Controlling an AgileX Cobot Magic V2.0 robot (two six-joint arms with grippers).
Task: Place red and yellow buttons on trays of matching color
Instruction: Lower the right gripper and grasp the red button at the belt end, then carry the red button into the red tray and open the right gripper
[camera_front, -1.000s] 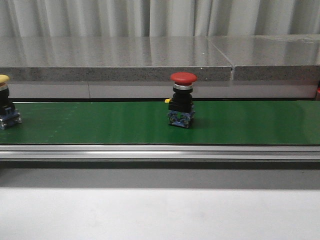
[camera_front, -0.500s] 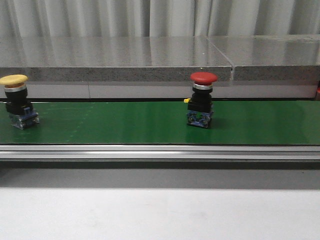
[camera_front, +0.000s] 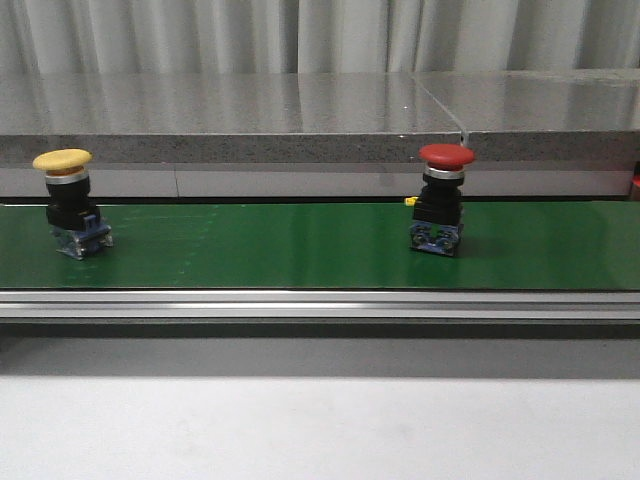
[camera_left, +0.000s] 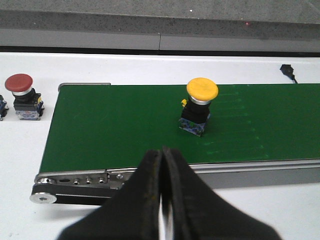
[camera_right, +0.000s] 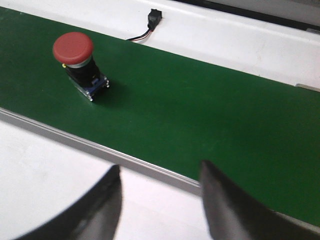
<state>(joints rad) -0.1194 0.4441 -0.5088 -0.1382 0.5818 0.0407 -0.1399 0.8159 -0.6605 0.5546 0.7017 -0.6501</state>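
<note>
A red button (camera_front: 444, 198) with a mushroom cap stands upright on the green conveyor belt (camera_front: 260, 248), right of centre. A yellow button (camera_front: 68, 201) stands on the same belt at its left end. In the left wrist view the yellow button (camera_left: 198, 106) is on the belt beyond my left gripper (camera_left: 162, 152), which is shut with nothing in it. In the right wrist view the red button (camera_right: 79, 64) sits on the belt, well away from my right gripper (camera_right: 160, 172), which is open and empty over the white table. No tray is in view.
Another red button (camera_left: 22, 96) stands on the white table off the belt's end. A metal rail (camera_front: 320, 303) edges the belt's near side. A grey stone ledge (camera_front: 300, 115) runs behind the belt. A black connector with wires (camera_right: 152, 19) lies beyond the belt.
Both buttons have travelled to the right along the belt; the yellow one has come fully into the front view. Neither gripper appears in the front view now or in the earlier pictures.
</note>
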